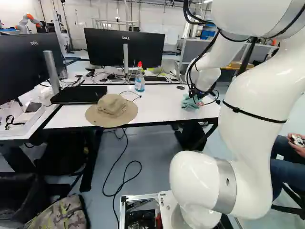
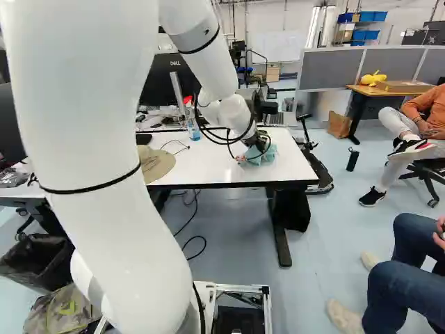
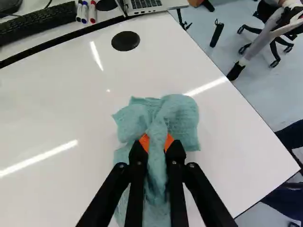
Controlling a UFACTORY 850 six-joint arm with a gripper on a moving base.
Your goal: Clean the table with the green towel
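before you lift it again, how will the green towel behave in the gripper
The green towel should stay floppy: it bunches into folds between the orange pads and spreads loosely around them. It looks thin and probably light. Lifted, its loose edges would likely droop, though the pinched fold seems unlikely to slip out easily.

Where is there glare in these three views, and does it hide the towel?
Wrist view: three bright streaks on the white tabletop, one starting by the edge of the green towel but leaving its folds readable; left base view: small glossy highlights on the arm; right base view: the arm's near shell looks almost plain white, the towel still visible.
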